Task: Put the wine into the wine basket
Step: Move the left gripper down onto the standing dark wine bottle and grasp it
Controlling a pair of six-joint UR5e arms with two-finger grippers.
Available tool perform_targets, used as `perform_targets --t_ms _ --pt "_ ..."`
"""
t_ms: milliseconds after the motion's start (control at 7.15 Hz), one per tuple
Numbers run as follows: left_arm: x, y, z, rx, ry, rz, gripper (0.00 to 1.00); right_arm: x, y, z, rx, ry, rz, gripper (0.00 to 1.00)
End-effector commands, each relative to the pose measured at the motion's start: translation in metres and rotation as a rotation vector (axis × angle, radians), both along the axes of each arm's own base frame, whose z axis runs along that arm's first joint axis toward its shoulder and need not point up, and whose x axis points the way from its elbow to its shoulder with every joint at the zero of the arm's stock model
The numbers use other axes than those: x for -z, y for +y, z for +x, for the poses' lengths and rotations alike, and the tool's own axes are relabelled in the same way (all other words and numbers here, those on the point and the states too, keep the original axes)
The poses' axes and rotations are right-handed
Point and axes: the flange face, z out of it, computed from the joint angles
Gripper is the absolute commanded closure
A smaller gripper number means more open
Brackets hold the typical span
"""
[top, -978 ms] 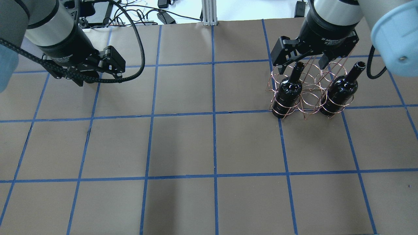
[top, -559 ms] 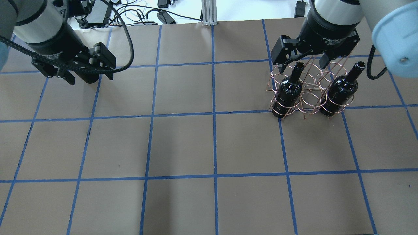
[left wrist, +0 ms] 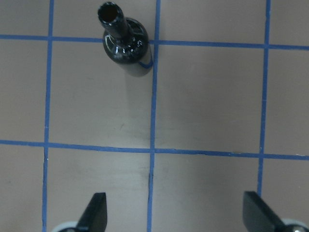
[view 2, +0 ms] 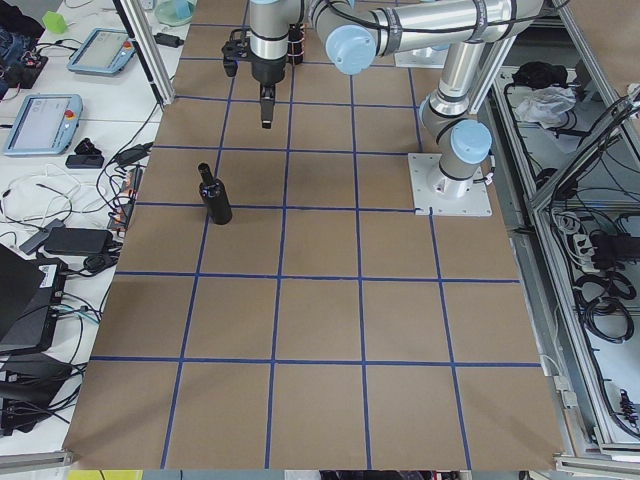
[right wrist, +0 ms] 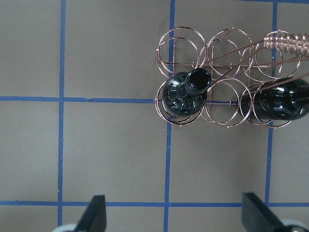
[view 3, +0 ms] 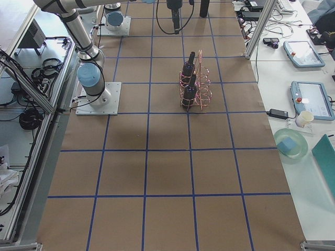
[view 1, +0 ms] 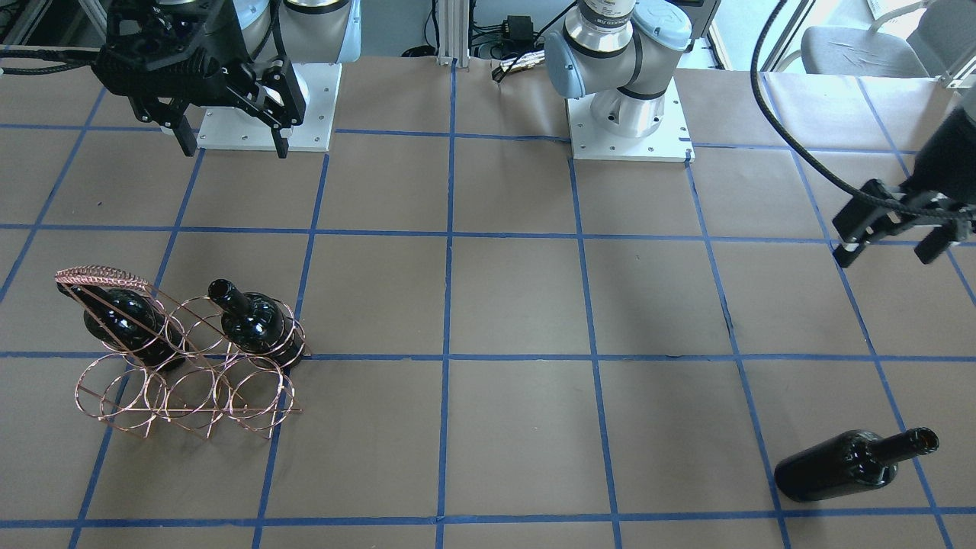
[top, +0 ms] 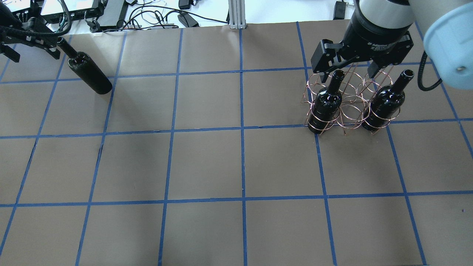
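The table (top: 207, 162) is covered in brown paper divided into squares by blue tape (top: 207, 129). A white bench (view 2: 110, 110) carrying cables and teach pendants (view 2: 38, 122) runs along its far side. The wine (top: 88, 72) stands upright on a tape line at the robot's far left, outside the wine basket (top: 350, 105), which stands at the far right with two other bottles (top: 325, 105) in the end rings of its robot-side row. The left gripper (view 1: 888, 248) hangs clear of the wine with jaws wide apart, and the right gripper (top: 349, 72) hangs above the basket, likewise wide apart and holding nothing.

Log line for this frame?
wine basket: two bottles in | third bottle: upright on table, free | left gripper: open | right gripper: open
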Motion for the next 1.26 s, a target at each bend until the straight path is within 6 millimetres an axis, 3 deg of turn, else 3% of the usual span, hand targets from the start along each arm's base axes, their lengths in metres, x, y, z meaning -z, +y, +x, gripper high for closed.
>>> perform_targets --t_ms 0,280,559,839,1118 --pt "0.029 -0.055 0.037 0.039 -0.019 -0.026 0.00 0.001 0.000 0.000 0.000 0.001 0.002 0.00" --pt "0.075 -0.094 0.051 0.047 -0.003 -0.047 0.00 0.001 0.000 0.000 0.001 -0.001 0.004 0.00" --pt "0.111 -0.115 0.056 0.046 0.049 -0.027 0.00 0.001 0.000 0.001 0.001 -0.005 0.005 0.00" --pt "0.134 -0.132 0.063 0.051 0.036 -0.046 0.00 0.002 0.001 0.001 0.002 -0.010 0.006 0.00" --pt "0.144 -0.147 0.067 0.052 0.058 -0.054 0.00 0.002 0.001 0.001 0.000 -0.009 0.006 0.00"
